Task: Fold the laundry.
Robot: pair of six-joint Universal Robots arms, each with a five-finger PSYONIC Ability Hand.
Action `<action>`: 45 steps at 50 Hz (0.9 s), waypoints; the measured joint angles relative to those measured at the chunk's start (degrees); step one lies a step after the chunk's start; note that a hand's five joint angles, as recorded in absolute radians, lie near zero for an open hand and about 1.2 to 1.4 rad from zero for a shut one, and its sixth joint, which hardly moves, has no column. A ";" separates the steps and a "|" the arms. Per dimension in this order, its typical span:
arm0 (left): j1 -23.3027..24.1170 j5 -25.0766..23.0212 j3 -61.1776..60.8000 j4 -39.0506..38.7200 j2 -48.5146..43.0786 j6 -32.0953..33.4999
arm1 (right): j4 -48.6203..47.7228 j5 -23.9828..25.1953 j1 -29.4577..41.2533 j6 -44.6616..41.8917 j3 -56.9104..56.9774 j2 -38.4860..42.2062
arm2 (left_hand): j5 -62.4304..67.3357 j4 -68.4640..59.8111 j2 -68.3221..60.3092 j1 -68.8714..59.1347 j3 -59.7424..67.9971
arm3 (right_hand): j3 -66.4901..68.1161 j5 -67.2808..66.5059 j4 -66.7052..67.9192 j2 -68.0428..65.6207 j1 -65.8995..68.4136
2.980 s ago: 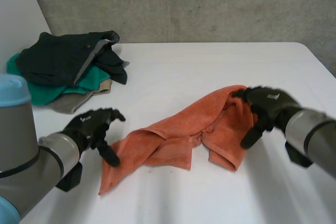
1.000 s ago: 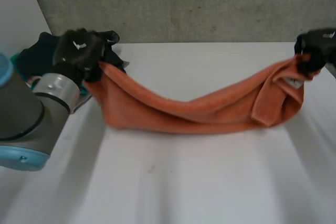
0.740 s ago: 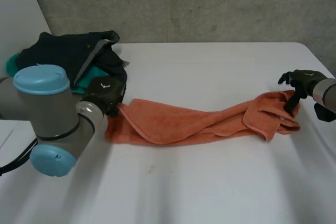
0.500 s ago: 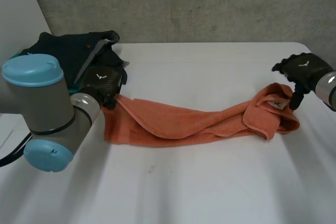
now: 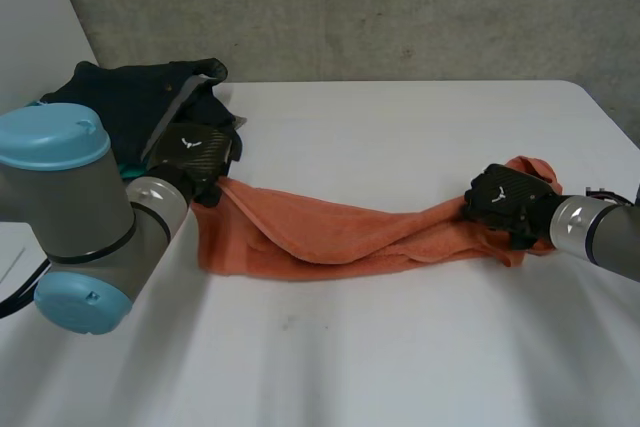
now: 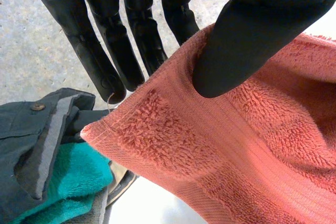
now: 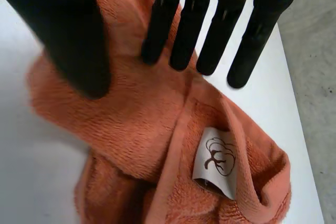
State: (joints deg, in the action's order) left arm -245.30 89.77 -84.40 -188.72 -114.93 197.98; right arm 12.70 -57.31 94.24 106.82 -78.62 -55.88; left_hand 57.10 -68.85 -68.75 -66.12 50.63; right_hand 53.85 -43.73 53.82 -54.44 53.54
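Observation:
An orange towel (image 5: 340,232) lies stretched in a long, bunched strip across the white table (image 5: 400,357). My left hand (image 5: 195,157) holds its left corner beside the clothes pile. In the left wrist view the thumb (image 6: 252,40) presses the towel's (image 6: 252,145) hem against the fingers (image 6: 105,51) behind it. My right hand (image 5: 505,202) rests on the crumpled right end. In the right wrist view its straight fingers (image 7: 210,19) and thumb (image 7: 68,30) stand on either side of a ridge of towel (image 7: 142,124), near a white label (image 7: 218,161).
A pile of dark, teal and grey clothes (image 5: 130,112) sits at the table's back left, just behind my left hand, and also appears beyond the towel corner as the clothes pile (image 6: 42,150). The table's right edge runs close to my right hand.
The towel, held up stretched between both hands, came down onto the table. My right hand let go, lifted, then settled on the towel's right end, further left.

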 measured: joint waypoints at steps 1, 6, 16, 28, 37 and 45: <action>-0.01 0.02 -0.05 0.02 0.15 -0.01 | -0.52 -0.05 -0.02 0.21 0.31 0.38 | 0.00 -0.04 0.00 0.00 0.00 | 6.47 -6.51 6.43 -6.53 6.68; -0.20 0.43 -0.32 0.50 2.07 -0.22 | -2.76 -0.58 -0.27 4.16 1.47 0.04 | 0.00 -0.09 0.00 0.00 0.00 | 14.15 -13.82 14.57 -13.21 11.91; -2.38 -1.09 -1.39 6.58 12.46 -0.67 | -2.71 -6.25 -7.65 31.42 4.85 -15.45 | 0.00 -0.10 0.00 0.00 0.00 | 14.16 -13.82 14.64 -13.21 11.91; -2.50 -6.37 -3.89 9.52 12.66 0.15 | -0.60 -1.94 -7.24 21.30 -3.41 -17.82 | 0.00 -0.11 0.00 0.00 0.00 | -22.79 23.80 -22.71 23.71 -22.47; -2.19 -3.72 -3.34 7.41 8.57 0.17 | -3.14 8.41 -2.54 3.20 -6.89 -10.26 | 0.00 -0.11 0.00 0.00 0.00 | -23.17 24.82 -23.27 23.88 -22.47; -2.23 -2.90 -3.01 6.21 8.09 -0.05 | 4.50 5.74 -0.58 -4.34 -0.21 -1.48 | 0.00 -0.11 0.00 0.00 0.00 | -23.17 24.80 -23.27 23.88 -22.47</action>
State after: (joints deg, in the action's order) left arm -247.53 86.86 -87.41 -182.51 -106.84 197.93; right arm 17.19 -51.57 93.66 102.48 -78.83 -57.37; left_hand 57.10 -68.97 -68.75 -66.12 50.63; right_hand 30.68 -18.93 30.55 -30.56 31.07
